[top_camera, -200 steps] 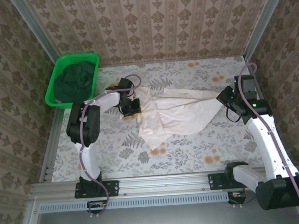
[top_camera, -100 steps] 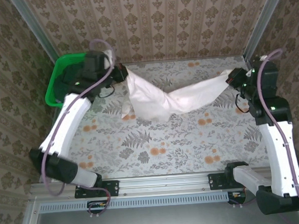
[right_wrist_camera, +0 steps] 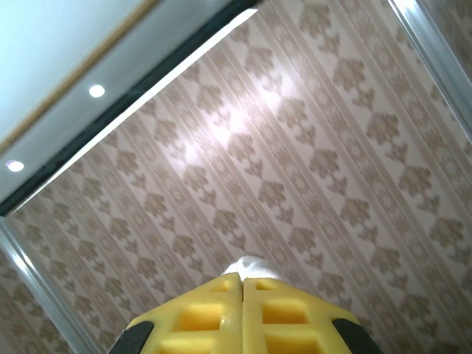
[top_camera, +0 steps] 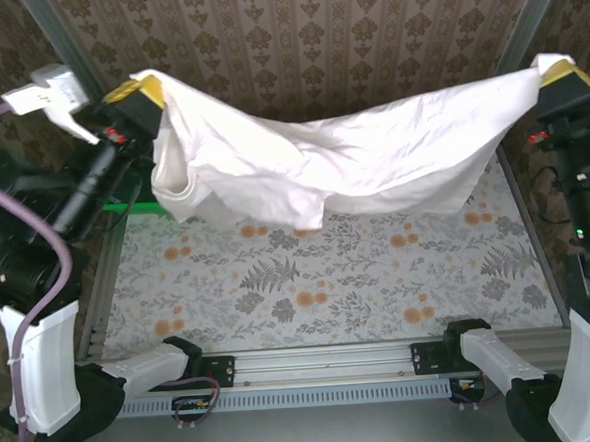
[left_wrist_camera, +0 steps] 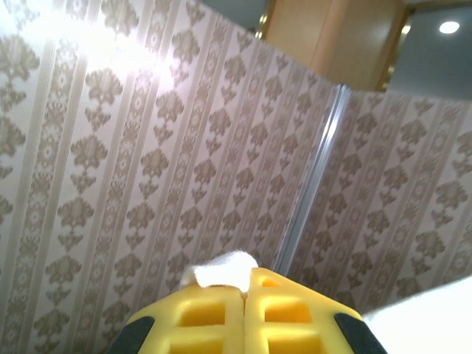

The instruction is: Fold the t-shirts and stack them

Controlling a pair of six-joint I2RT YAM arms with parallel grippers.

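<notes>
A large pale cream-pink t-shirt hangs stretched in the air above the table, sagging in the middle with a folded part drooping at the left. My left gripper is raised high at the upper left and shut on one end of it. In the left wrist view a tuft of cloth sticks out past the closed yellow fingers of that gripper. My right gripper is raised at the upper right, shut on the other end. A cloth tip peeks from the right gripper.
The floral table top lies below the shirt. A sliver of the bright green basket shows behind the left arm at the back left. Patterned walls close in the back and sides. A metal rail runs along the near edge.
Both arms have risen from the table and drawn apart, lifting the pale t-shirt off the surface. It went from lying crumpled to hanging spread between the two grippers.
</notes>
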